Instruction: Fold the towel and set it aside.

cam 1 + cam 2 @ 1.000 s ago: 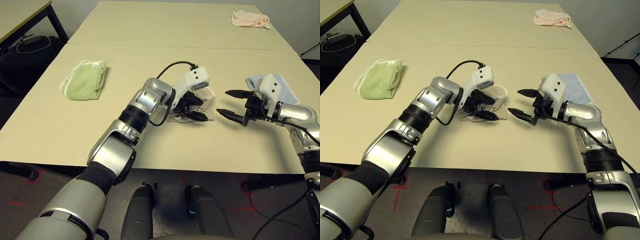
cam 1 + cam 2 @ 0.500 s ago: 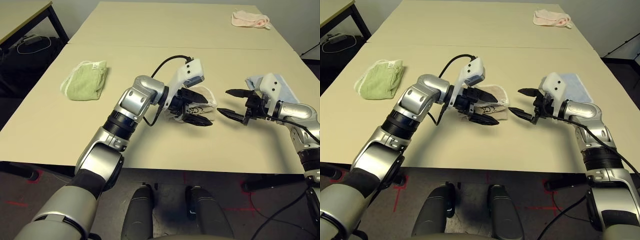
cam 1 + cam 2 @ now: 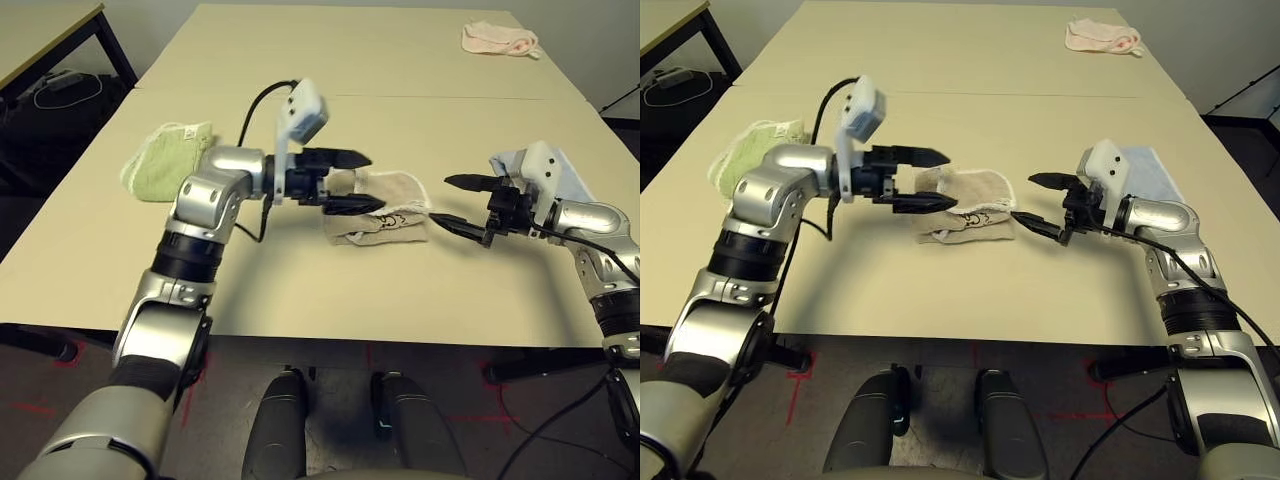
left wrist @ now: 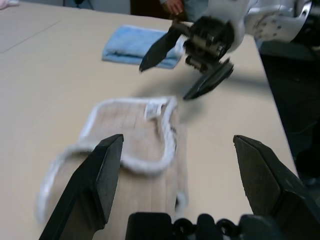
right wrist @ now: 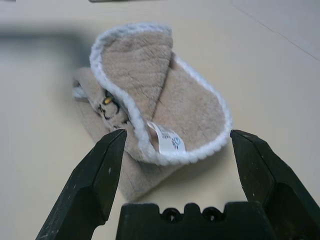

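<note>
The beige towel [image 3: 378, 207] lies folded on the tan table [image 3: 300, 290], roughly in the middle between the 2 arms. It is a loose bundle: a top flap edged with white stitching curls over the lower layers, and a small white tag [image 5: 167, 140] sits at the edge of that flap. Dark markings show on the lower layer, too small to read.

The left gripper [image 3: 350, 182] hovers at the towel's left end, pointing toward the right arm, with its 2 black fingers spread wide apart. The lower finger reaches over the towel's left edge, clear of the cloth. Nothing is held between the fingers. A black cable loops from the forearm up to the white camera housing [image 3: 303, 111] on that wrist.

The right gripper [image 3: 462, 204] hangs just to the right of the towel, pointing at it, clear of the cloth. Its jaws are also wide apart and hold nothing.

A folded green towel [image 3: 168, 160] lies on the table to the left, behind the left forearm. A folded light blue towel [image 4: 136, 46] lies behind the right gripper. A pink cloth [image 3: 500, 39] sits far back on the table's right side. At the far left stands another table [image 3: 40, 30], with a dark bag [image 3: 45, 110] on the floor beside it.
</note>
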